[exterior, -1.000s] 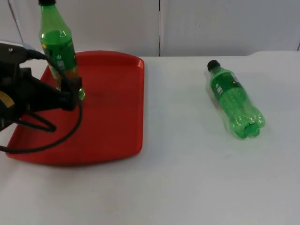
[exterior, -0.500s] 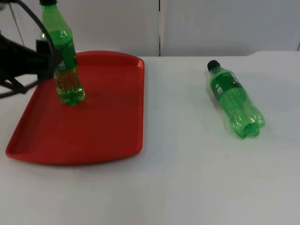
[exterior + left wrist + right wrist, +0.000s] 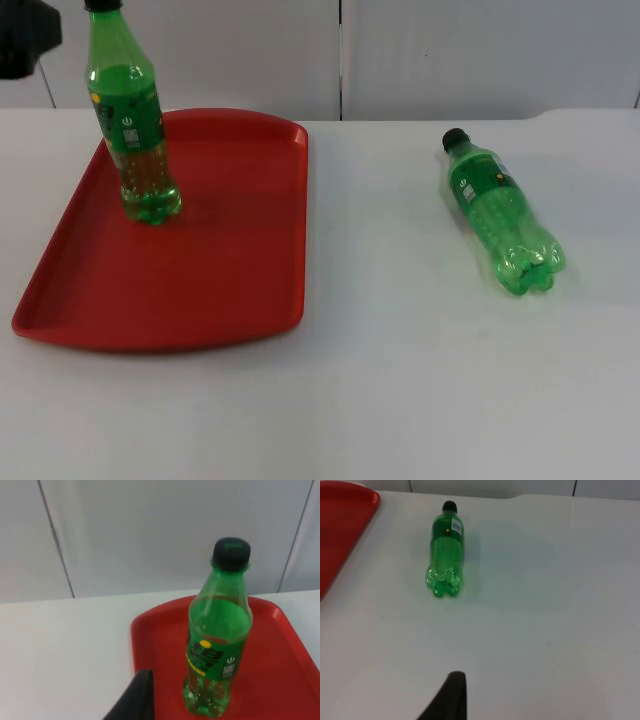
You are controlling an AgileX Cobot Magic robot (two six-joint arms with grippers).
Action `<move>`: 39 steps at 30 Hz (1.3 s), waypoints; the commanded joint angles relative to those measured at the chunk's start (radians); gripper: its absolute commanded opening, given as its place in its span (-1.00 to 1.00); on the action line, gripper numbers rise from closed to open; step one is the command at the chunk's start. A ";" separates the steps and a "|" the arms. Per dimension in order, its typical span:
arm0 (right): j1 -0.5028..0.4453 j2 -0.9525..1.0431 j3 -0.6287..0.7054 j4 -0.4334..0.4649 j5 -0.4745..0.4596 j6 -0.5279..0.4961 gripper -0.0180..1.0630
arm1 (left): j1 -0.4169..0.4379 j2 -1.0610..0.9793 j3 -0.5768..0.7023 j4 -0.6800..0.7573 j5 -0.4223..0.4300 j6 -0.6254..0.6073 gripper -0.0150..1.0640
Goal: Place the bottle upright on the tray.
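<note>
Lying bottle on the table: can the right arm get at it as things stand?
Probably yes. The lying bottle rests on its side on bare white table, apart from the red tray, with nothing beside or over it. In the right wrist view it lies straight ahead of the right gripper's fingertip, nothing between.

The left arm (image 3: 25, 35) is raised at the table's far-left corner, holding nothing.

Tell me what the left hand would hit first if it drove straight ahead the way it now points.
Most likely the upright bottle on the red tray, which stands straight ahead in the left wrist view; depth is unclear, and it may pass just beside it.
</note>
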 commanded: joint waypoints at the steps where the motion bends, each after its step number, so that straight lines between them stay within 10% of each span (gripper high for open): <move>1: -0.006 -0.003 0.002 0.003 -0.009 -0.007 0.98 | 0.000 -0.052 0.002 -0.007 0.054 -0.009 0.98; 39: -0.006 -0.003 0.002 0.003 -0.009 -0.007 0.98 | 0.000 -0.687 0.002 -0.025 0.639 0.007 0.98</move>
